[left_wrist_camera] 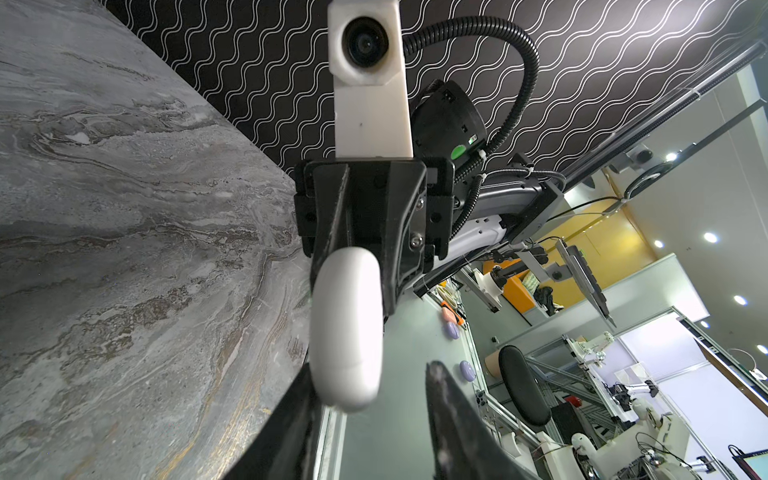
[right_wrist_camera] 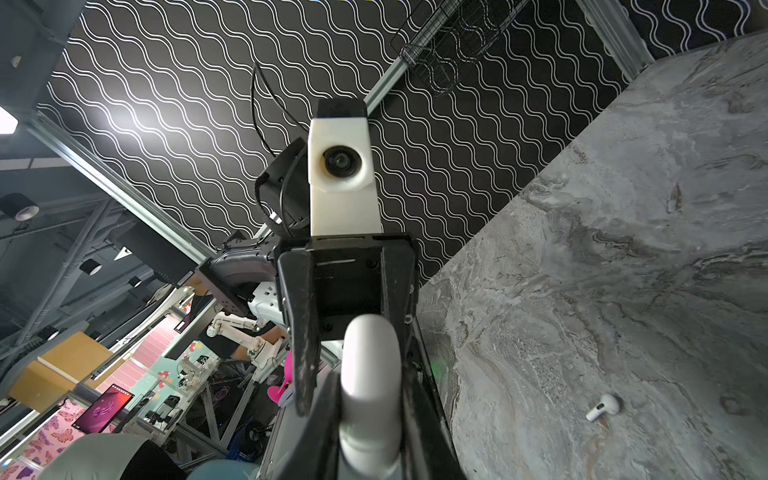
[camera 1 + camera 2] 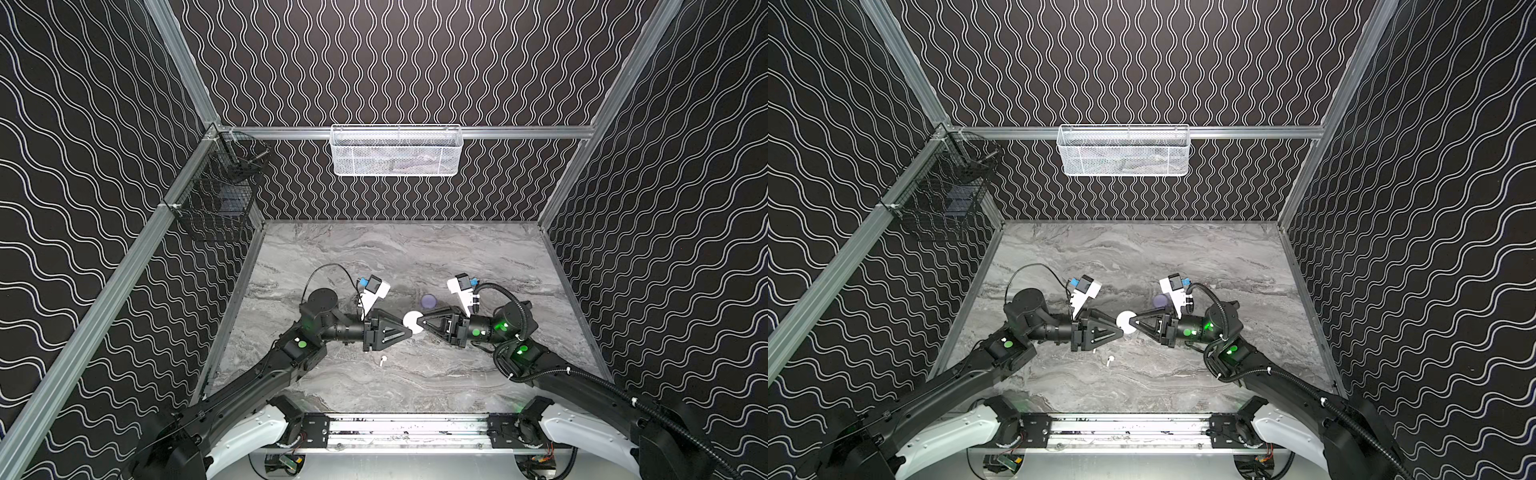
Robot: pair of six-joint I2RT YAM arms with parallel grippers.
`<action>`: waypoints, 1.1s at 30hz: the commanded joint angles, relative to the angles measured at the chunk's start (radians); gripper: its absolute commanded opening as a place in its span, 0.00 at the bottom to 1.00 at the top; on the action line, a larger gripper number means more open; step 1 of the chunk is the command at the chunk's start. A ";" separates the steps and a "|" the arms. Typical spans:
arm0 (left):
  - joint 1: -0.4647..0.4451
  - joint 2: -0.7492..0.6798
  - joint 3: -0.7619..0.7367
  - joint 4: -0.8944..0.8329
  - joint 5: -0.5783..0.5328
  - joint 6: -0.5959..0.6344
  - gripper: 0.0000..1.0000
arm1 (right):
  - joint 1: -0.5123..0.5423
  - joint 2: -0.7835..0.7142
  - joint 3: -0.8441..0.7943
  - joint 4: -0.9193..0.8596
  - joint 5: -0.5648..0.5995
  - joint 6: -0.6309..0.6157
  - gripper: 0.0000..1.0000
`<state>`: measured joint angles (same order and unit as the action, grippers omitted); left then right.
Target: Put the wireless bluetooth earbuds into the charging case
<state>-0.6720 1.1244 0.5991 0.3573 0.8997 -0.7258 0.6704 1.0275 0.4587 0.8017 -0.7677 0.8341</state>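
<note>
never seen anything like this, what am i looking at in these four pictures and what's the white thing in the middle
These are two black robot arms on a bench, each ending in a two-fingered gripper. Two pictures come from a camera head above that looks down on the whole scene. The other two come from a small camera on each arm's wrist, looking along its fingers.

On the grey marble-patterned tabletop lie a round lilac charging case and one tiny white stemmed earbud, also clear in the right wrist view.

The white thing is a round white charging case, held in the air between the arms. The right gripper is shut on it. The left gripper stands open at the case's other side, so it is not gripping.
</note>
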 commanded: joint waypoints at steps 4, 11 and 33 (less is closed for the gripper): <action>-0.009 0.021 0.012 0.033 -0.008 0.017 0.42 | -0.002 0.010 0.005 0.070 -0.012 0.031 0.18; -0.009 0.021 0.013 0.048 -0.019 0.015 0.39 | -0.002 -0.001 0.000 0.056 -0.014 0.028 0.18; -0.009 0.013 0.004 0.094 -0.025 -0.016 0.34 | -0.002 0.002 -0.017 0.091 -0.018 0.047 0.18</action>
<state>-0.6811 1.1423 0.6014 0.4084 0.8673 -0.7338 0.6678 1.0294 0.4431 0.8474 -0.7952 0.8719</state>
